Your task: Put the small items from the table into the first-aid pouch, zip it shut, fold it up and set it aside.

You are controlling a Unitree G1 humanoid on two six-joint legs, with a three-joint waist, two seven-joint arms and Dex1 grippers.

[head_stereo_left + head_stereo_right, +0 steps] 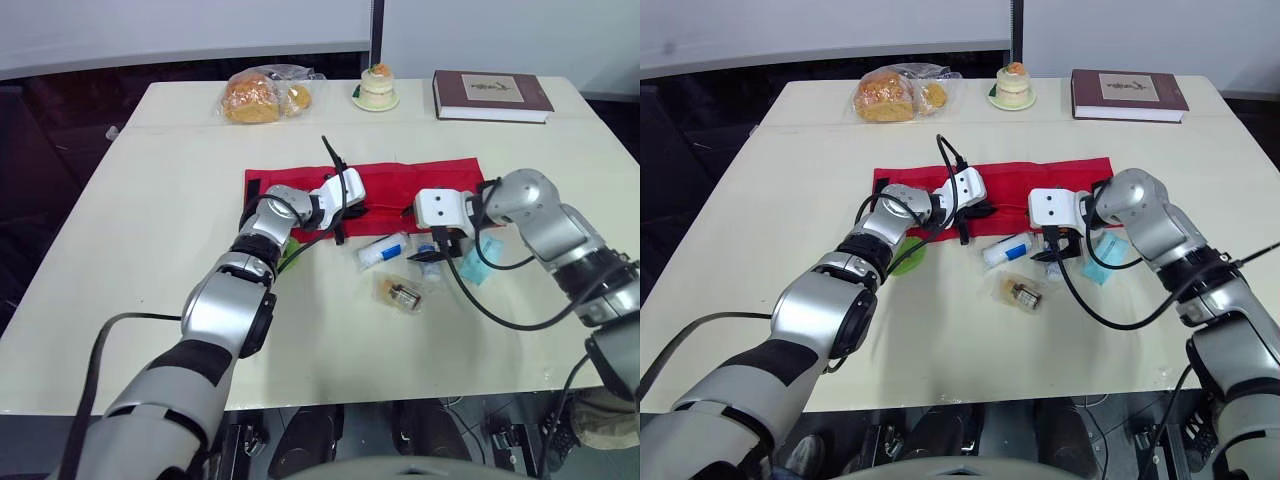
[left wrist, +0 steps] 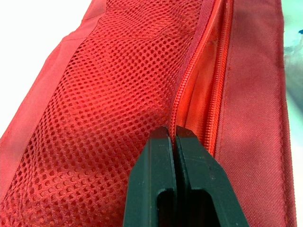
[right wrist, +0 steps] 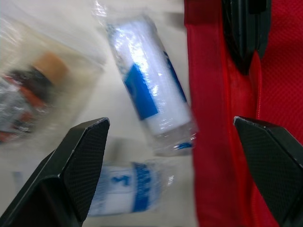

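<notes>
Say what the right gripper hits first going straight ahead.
Probably the wrapped gauze roll, centred ahead of the open right gripper; the white-blue packet beside it might be nearer, depth unclear.

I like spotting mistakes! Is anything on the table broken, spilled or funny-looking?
Nothing stands out. The red pouch lies spread out, the bandage roll and bagged bottle lie intact beside it, and nothing has spilled.

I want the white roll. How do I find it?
Look at the red pouch spread across the middle of the table. Right by its near edge lies the roll. It is a white tube with a blue band; the clear packet next to it holds something brown.
</notes>
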